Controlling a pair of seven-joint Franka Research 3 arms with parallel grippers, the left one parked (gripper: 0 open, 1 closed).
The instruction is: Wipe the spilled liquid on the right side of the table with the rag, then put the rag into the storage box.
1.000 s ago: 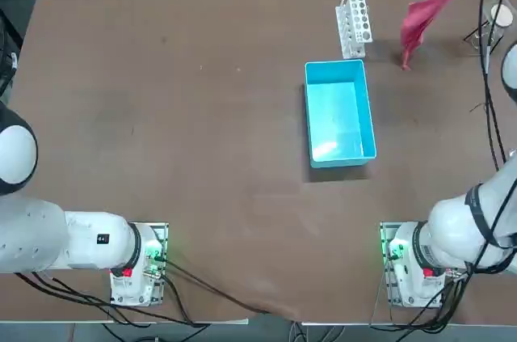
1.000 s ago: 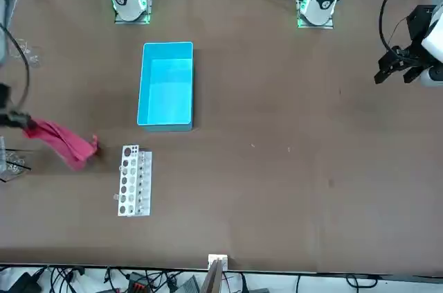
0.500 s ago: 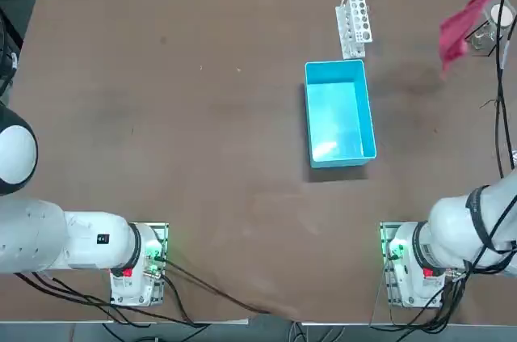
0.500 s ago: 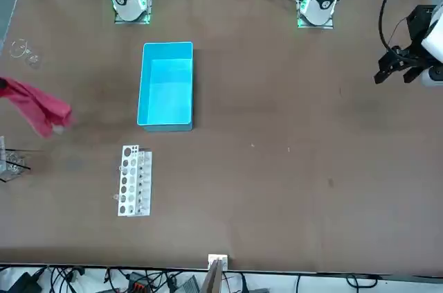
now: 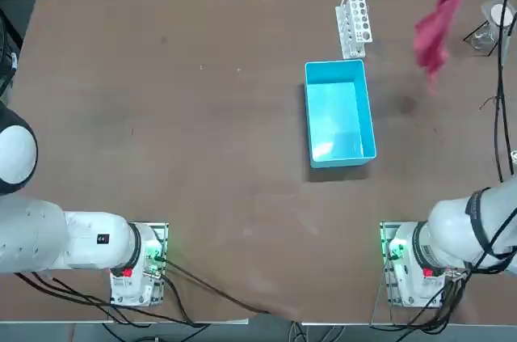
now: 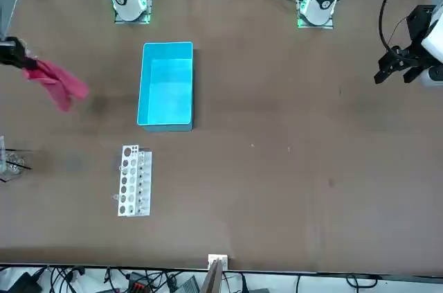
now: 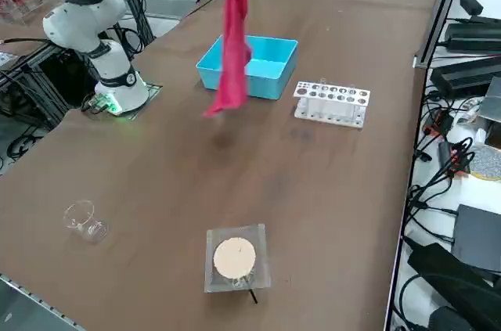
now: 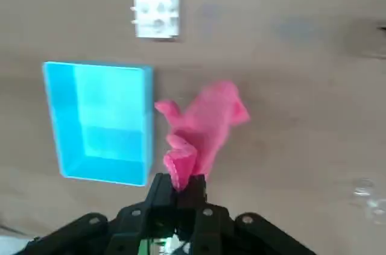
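My gripper (image 8: 178, 190) clamped on rag (image 8: 204, 128), hanging above bench (image 5: 202, 132); storage box (image 5: 339, 112), test-tube rack (image 5: 354, 20) beside.

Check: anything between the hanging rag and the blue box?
Nothing. In the top view only bare table lies between the rag, hanging from the right claw, and the blue box.

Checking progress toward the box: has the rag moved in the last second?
Yes. The rag, hanging from the right tool, went from beside the rack to level with the box, still outside it.
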